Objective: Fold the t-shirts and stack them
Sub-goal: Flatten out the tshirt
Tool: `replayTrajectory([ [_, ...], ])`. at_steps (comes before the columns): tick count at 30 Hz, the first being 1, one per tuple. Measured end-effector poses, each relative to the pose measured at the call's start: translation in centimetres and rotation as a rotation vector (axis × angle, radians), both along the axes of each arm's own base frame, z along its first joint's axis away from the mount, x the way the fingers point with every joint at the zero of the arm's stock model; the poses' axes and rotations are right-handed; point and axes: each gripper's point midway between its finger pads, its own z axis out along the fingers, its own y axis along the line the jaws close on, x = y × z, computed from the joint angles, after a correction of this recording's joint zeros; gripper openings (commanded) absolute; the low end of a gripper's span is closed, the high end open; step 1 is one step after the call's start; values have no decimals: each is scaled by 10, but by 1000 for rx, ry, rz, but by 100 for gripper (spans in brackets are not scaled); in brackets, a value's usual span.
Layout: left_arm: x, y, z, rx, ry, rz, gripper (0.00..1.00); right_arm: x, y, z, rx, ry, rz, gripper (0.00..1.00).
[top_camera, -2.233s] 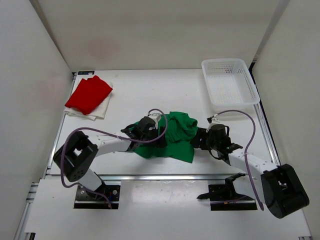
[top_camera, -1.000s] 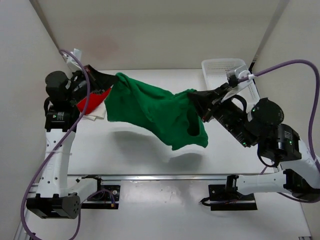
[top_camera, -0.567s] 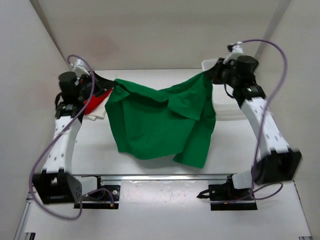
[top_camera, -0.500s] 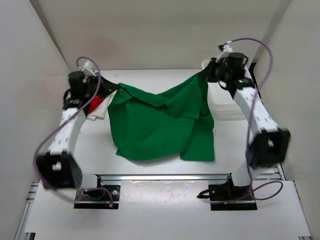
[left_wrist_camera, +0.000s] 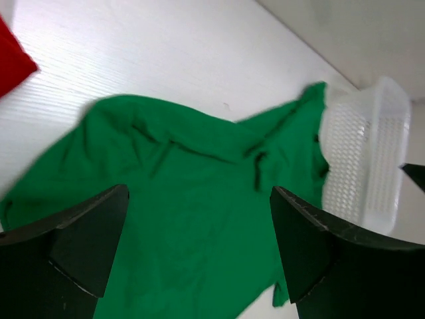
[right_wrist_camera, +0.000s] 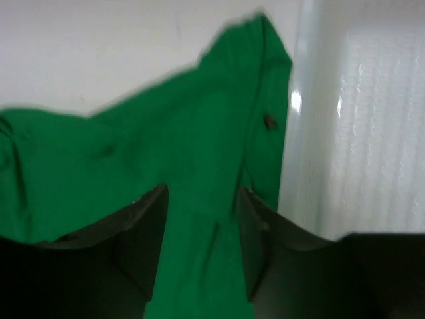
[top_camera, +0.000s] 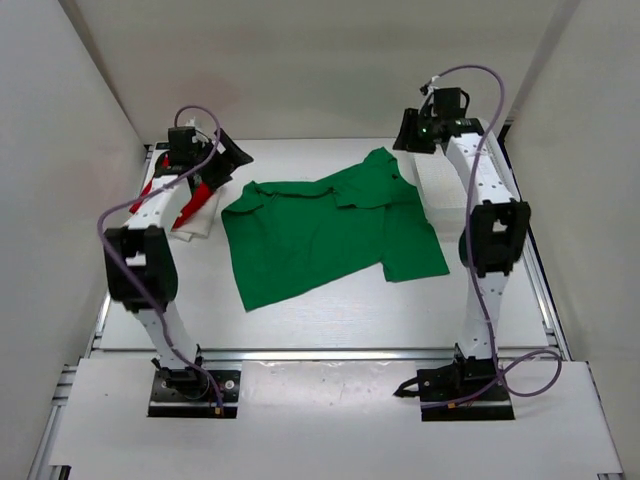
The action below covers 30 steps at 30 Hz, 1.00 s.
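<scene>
The green t-shirt [top_camera: 320,235] lies spread out flat on the middle of the table, its back right corner against the basket. My left gripper [top_camera: 232,158] hovers open past the shirt's back left corner. In the left wrist view the green t-shirt [left_wrist_camera: 199,199] lies below the wide open left gripper [left_wrist_camera: 199,226], untouched. My right gripper [top_camera: 408,135] stands open above the back right corner. The right wrist view shows the green t-shirt [right_wrist_camera: 199,153] under the empty right gripper [right_wrist_camera: 201,226]. A red t-shirt [top_camera: 196,200] rests on a white t-shirt [top_camera: 200,226] at the back left, partly behind my left arm.
The white mesh basket [top_camera: 440,185] stands at the back right, mostly covered by my right arm; it also shows as the basket [left_wrist_camera: 372,153] in the left wrist view and the basket [right_wrist_camera: 372,133] in the right wrist view. White walls close in the left, right and back.
Both grippers held the green t-shirt stretched in the air, then opened and let go. The shirt dropped flat onto the table. Both arms reached further back.
</scene>
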Motion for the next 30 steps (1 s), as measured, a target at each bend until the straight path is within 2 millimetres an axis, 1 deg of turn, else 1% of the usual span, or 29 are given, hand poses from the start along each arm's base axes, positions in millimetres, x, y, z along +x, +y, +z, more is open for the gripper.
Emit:
replayTrajectory([
  [1, -10, -5, 16, 3, -46, -8, 98, -15, -6, -3, -16, 17, -14, 36],
  [2, -21, -11, 30, 2, -84, -20, 99, -31, -10, -7, -22, 22, -19, 30],
  [3, -35, -21, 42, 0, -129, -42, 98, -48, -11, -9, -21, 29, -17, 19],
  [4, -49, -32, 48, -6, -160, -69, 99, -62, -10, -12, -12, 33, -9, 13],
  [5, -65, -42, 49, -12, -175, -98, 81, -76, -7, -16, 5, 35, 4, 8],
  [6, -79, -52, 45, -21, -173, -130, 68, -86, -6, -20, 16, 41, 14, 7],
  [7, -93, -62, 37, -26, -171, -162, 52, -92, -2, -24, 19, 50, 29, 5],
  [8, -106, -69, 24, -27, -149, -181, 28, -93, 0, -29, 15, 55, 43, 4],
  [9, -121, -73, 8, -27, -112, -199, 16, -91, 3, -34, 10, 58, 54, 4],
  [10, -140, -75, -16, -12, -65, -217, 11, -87, 6, -42, 5, 67, 63, 2],
  [12, -174, -75, -54, 10, 36, -235, 10, -79, 6, -59, -4, 87, 59, 3],
  [14, -205, -72, -80, 38, 111, -246, 9, -75, 1, -82, -14, 123, 38, 3],
  [15, -218, -70, -87, 53, 134, -252, 9, -73, -5, -92, -17, 142, 20, 3],
  [17, -237, -66, -94, 81, 146, -258, 9, -69, -24, -108, -21, 178, -32, 3],
  [20, -255, -57, -94, 92, 122, -249, 10, -64, -58, -114, -46, 191, -120, 4],
  [21, -260, -51, -95, 99, 120, -234, 10, -63, -69, -115, -48, 192, -147, 6],
  [22, -265, -45, -98, 107, 122, -220, 9, -60, -76, -111, -47, 182, -166, 7],
  [23, -270, -40, -101, 114, 129, -206, 9, -58, -84, -107, -48, 168, -189, 10],
  [24, -275, -35, -104, 123, 137, -194, 13, -57, -90, -103, -50, 155, -206, 16],
  [25, -281, -31, -108, 132, 145, -184, 19, -56, -93, -97, -51, 140, -216, 18],
  [26, -287, -28, -111, 138, 152, -180, 26, -58, -91, -91, -48, 124, -217, 22],
  [27, -293, -26, -114, 142, 161, -175, 30, -60, -86, -83, -44, 107, -211, 27],
  [28, -298, -24, -117, 144, 172, -170, 32, -64, -78, -76, -38, 91, -200, 29],
  [29, -304, -22, -119, 148, 185, -164, 35, -70, -66, -67, -31, 68, -184, 31],
  [30, -308, -20, -121, 152, 196, -159, 38, -80, -50, -59, -21, 48, -156, 32],
])
